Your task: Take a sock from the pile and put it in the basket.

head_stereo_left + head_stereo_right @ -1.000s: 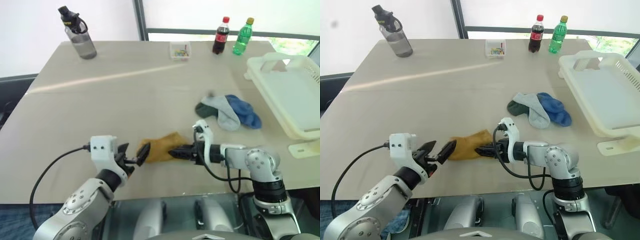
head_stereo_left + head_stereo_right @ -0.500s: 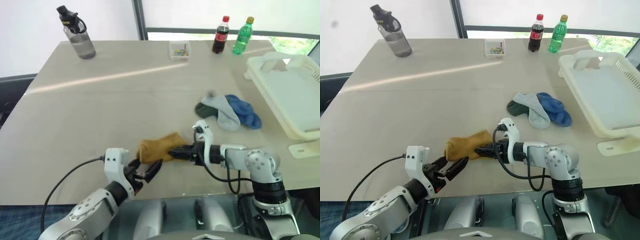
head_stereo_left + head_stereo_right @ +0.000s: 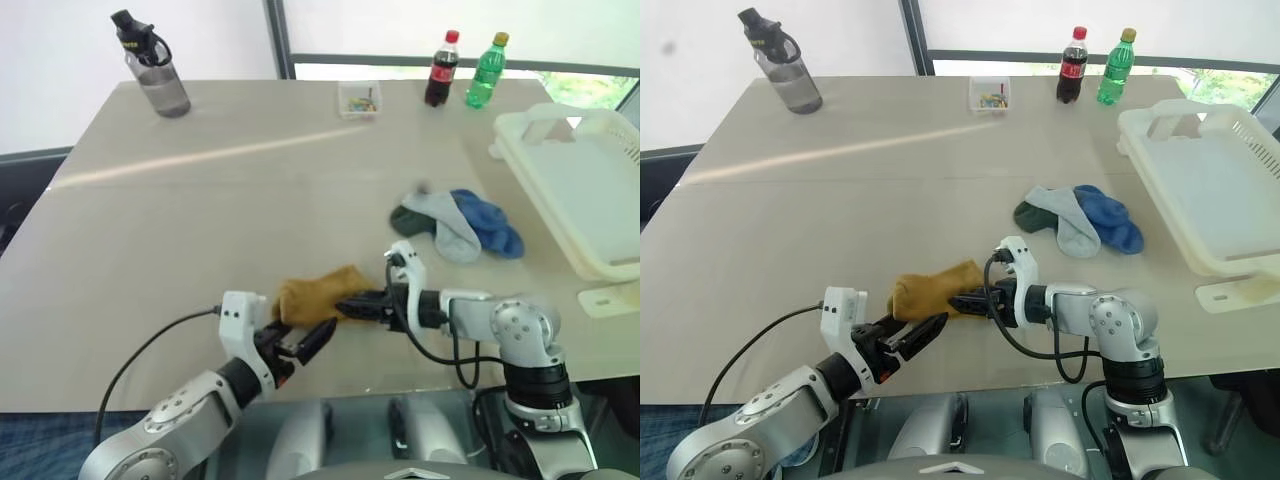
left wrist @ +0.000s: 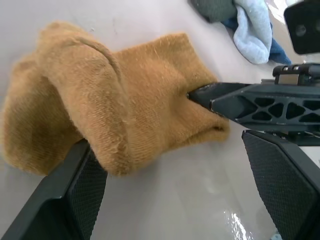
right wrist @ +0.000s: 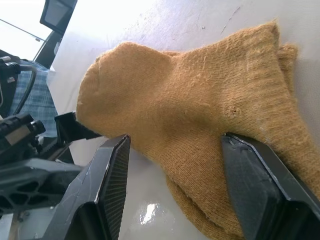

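Mustard-yellow knitted sock lies on beige table, apart from pile. Right gripper half-open, 1 finger touching it; left gripper wide, empty. Advise closing squarely on cuff before lifting toward cream-white slotted plastic basket.

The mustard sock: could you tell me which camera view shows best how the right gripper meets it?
The left wrist view: the right gripper pushes one finger into the mustard sock at its open end. The right wrist view has the sock lying between that gripper's spread fingers, contact hidden. The eye views show both small on the table, fingertips against the sock.
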